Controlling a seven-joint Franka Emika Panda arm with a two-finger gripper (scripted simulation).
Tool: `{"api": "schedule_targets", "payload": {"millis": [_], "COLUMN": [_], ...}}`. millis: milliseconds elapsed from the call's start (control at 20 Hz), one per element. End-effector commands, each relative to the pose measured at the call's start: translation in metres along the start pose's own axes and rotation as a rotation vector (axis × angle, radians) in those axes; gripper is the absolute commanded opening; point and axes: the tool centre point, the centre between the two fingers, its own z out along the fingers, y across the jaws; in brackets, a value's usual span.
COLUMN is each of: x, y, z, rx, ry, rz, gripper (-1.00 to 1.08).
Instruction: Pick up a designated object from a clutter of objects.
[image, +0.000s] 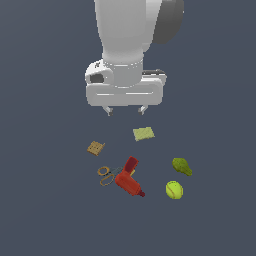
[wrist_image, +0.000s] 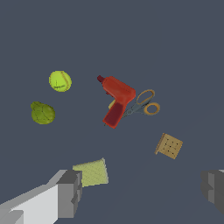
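The designated object, a small olive-green pear (image: 182, 166) (wrist_image: 42, 113), lies on the dark floor at the exterior view's right, just above the tennis ball (image: 174, 190) (wrist_image: 60, 81). My gripper (image: 126, 110) (wrist_image: 142, 190) hangs open high above the clutter, well away from the pear, with nothing between its fingers (wrist_image: 70, 192). Below it lies a flat yellow-green pad (image: 144, 133) (wrist_image: 91, 172).
A red power drill (image: 129, 178) (wrist_image: 117, 100) lies in the middle of the clutter with orange-handled scissors (image: 106, 176) (wrist_image: 144, 103) beside it. A tan waffle-like square (image: 95, 148) (wrist_image: 169, 145) sits at the exterior view's left.
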Motion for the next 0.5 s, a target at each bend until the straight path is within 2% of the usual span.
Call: {"api": "schedule_targets", "payload": {"millis": [0,450], "x": [0.006,0.037], "y": [-0.009,-0.064], "z": [0.008,0.061], "rx": [-0.005,-0.025], "ry": [-0.003,-0.018], "rz": [-0.022,-0.153], "gripper": [1.0,1.0]}}
